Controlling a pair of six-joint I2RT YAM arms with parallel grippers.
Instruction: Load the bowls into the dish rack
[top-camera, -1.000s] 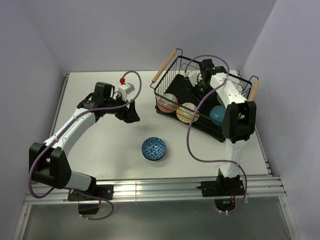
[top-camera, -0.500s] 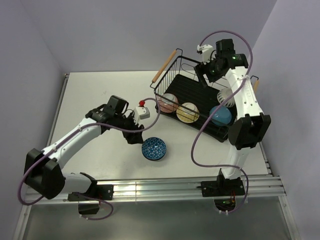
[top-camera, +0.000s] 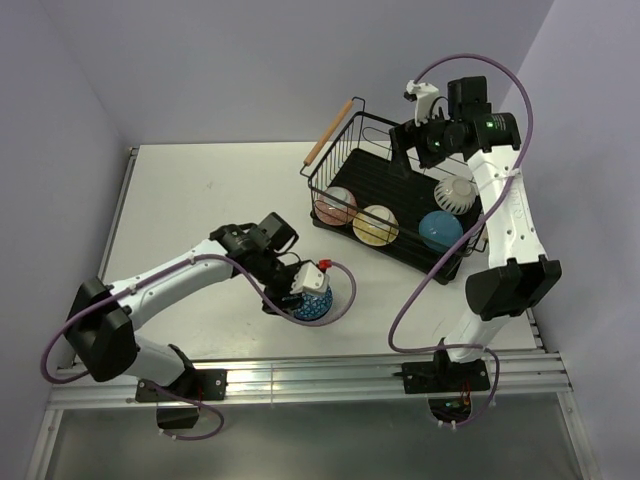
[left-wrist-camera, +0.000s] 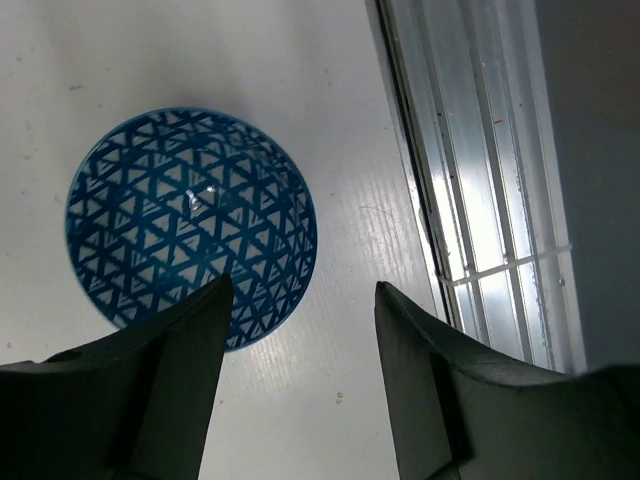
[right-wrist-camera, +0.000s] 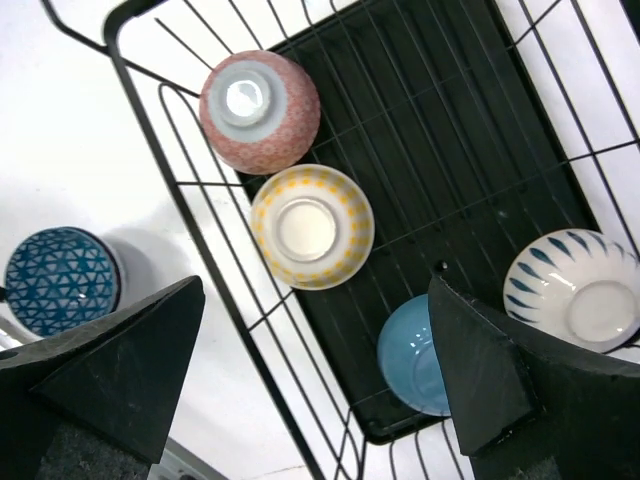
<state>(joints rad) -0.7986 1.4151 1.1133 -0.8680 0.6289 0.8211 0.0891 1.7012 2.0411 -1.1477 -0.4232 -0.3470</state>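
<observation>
The dish rack (top-camera: 378, 182) holds four bowls (right-wrist-camera: 310, 228); one blue-patterned bowl (left-wrist-camera: 190, 225) sits outside it, unloaded, beneath the spread-open left hand (left-wrist-camera: 300, 295), with the right hand (right-wrist-camera: 315, 285) likewise released.

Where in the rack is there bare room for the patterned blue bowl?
The dish rack base is bare behind the pink bowl and yellow bowl, up to the white bowl. Its near side is crowded: pink, yellow and plain blue bowl in a row.

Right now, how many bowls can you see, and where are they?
5. In the dish rack: pink bowl, yellow bowl, light blue bowl, white striped bowl. On the table, under the open left gripper: blue patterned bowl. I see none hidden.
</observation>
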